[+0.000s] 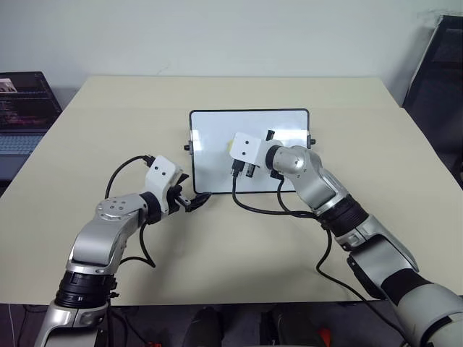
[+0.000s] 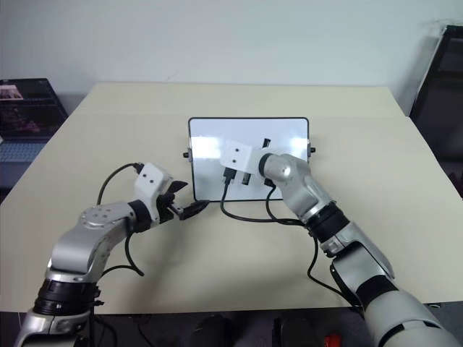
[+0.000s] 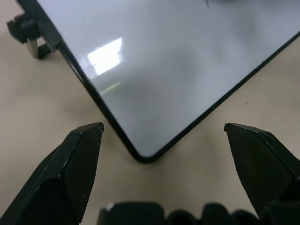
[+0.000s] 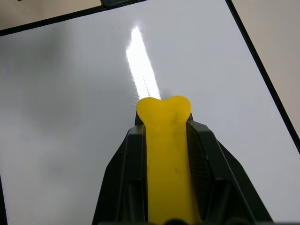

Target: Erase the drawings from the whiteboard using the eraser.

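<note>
Right gripper (image 4: 164,140) is clamped narrow on the eraser (image 4: 166,140); its yellow tip pokes out past the fingertips, aimed at the whiteboard (image 1: 217,123). We can't tell from these views whether the tip is touching the glossy surface. The eraser sits over the middle of the board.

Left gripper (image 3: 164,136) stands wide with nothing in it, its fingers either side of the board's near left corner, just off the frame. We read that as getting ready to steady the board.

Board stands upright on the bench (image 1: 108,130), mid-bench, side knob (image 3: 21,28) visible by that corner.

Drawings: we can't make out any strokes beyond one tiny dark tick at the edge of the left wrist view; glare patches only.

Step in hand: wiping stage, eraser held over the board. Next we'd need the eraser pressed down and swept across any leftover marks, with the left gripper bracing the corner.
</note>
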`<action>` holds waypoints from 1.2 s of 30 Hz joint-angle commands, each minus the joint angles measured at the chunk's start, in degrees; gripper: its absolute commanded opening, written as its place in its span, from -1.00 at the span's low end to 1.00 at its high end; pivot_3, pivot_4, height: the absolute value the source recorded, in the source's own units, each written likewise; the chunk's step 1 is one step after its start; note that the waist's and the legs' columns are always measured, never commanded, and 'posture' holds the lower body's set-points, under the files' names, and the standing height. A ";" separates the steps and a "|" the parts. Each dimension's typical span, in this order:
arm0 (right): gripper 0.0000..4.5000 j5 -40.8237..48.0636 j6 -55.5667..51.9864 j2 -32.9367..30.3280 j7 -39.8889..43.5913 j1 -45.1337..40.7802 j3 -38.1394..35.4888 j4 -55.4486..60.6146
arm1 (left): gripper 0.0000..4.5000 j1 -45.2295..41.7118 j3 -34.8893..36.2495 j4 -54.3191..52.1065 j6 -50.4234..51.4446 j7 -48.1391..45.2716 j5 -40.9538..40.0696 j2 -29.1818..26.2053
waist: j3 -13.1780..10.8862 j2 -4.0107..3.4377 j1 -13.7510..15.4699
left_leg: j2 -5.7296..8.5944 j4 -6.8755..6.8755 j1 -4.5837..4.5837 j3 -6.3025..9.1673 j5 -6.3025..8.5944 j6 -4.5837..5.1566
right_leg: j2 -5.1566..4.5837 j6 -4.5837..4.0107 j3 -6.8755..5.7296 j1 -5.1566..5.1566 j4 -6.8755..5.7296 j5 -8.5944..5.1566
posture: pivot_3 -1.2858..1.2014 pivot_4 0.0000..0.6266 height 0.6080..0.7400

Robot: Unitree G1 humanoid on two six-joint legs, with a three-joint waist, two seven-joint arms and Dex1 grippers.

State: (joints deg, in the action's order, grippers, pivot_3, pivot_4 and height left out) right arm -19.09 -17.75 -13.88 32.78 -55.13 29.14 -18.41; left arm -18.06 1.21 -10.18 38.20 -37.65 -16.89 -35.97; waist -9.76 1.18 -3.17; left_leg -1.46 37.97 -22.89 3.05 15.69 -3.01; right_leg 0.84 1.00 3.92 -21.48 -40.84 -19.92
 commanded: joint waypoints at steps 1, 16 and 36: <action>-0.63 0.18 0.08 0.24 2.92 0.85 -0.18 3.10 | 1.00 -0.03 0.24 -1.09 -1.25 -0.40 0.36 -0.59 | 0.00 0.00 0.00 | 0.00 0.01 0.00 0.00 0.00 0.00 | 0.00 0.00 0.00 0.00 0.00 0.00 | 0.03 -0.52 1.00; -0.63 15.17 -12.79 3.39 10.77 6.21 -13.20 15.75 | 1.00 -0.79 0.44 0.49 -4.21 -0.55 0.76 0.69 | 0.00 0.00 0.09 | -0.01 -0.01 -0.02 0.03 0.00 0.00 | 0.00 0.00 -0.04 0.01 0.00 0.00 | 0.03 -0.52 1.00; -0.63 22.67 -23.52 -10.62 3.04 32.98 -20.99 48.37 | 1.00 -4.07 1.49 0.59 -5.40 0.61 -1.07 5.02 | -0.01 0.01 0.64 | 0.02 0.01 -0.01 0.02 0.01 0.01 | 0.00 0.01 0.00 0.05 0.03 0.00 | 0.03 -0.52 1.00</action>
State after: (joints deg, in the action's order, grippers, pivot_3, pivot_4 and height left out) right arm 4.79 -44.02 -23.93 37.19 -22.36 8.24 27.40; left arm -20.80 1.64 -8.79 33.97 -36.95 -17.08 -31.11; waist -9.77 1.19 -2.53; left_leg -1.44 37.98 -22.90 3.07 15.70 -2.99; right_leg 0.84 1.00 3.92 -21.43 -40.80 -19.92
